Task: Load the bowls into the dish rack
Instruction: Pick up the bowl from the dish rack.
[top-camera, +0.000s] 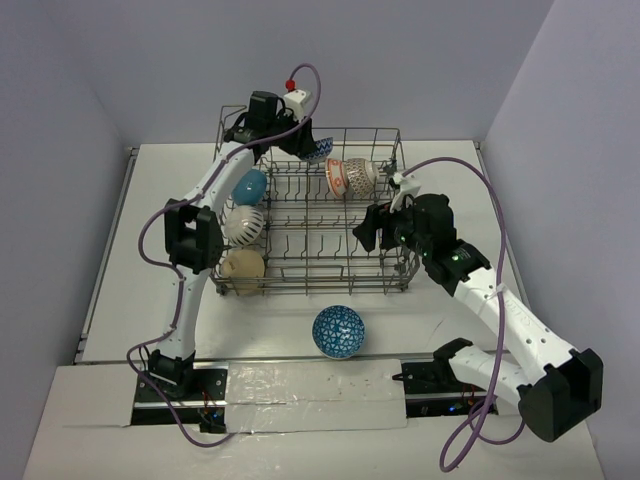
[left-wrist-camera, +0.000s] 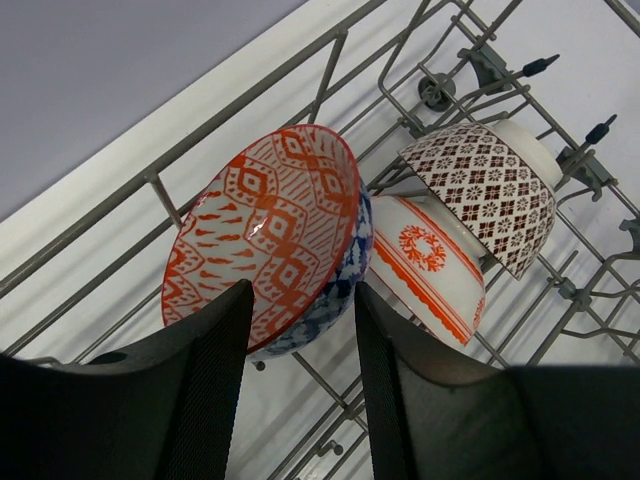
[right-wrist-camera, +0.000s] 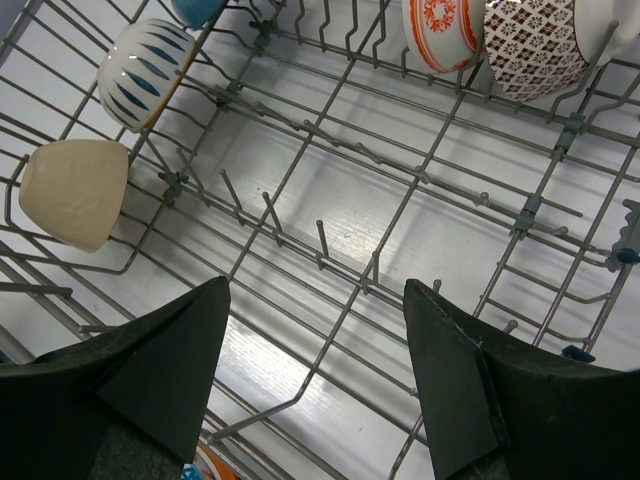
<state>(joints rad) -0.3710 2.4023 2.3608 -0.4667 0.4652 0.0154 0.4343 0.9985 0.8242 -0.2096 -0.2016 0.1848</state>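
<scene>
At the dish rack's (top-camera: 320, 235) far edge, left fingers (left-wrist-camera: 205, 390) flank a red-patterned bowl (left-wrist-camera: 265, 235), its lower rim hidden; whether they grasp it I cannot tell. Right fingers (right-wrist-camera: 170, 370) stand released over bare tines (right-wrist-camera: 322, 240); a blue bowl (top-camera: 338, 331) sits on the counter (top-camera: 130, 260).

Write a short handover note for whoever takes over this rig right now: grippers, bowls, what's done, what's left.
Left gripper: fingers either side of the red bowl at the rack's far edge; grip uncertain.
Right gripper: open, empty, above the rack's near rows.
Done: cream bowl, striped bowl, teal bowl along the left side; orange bowl, brown bowl at the back.
To do: blue bowl on the table before the rack.
</scene>
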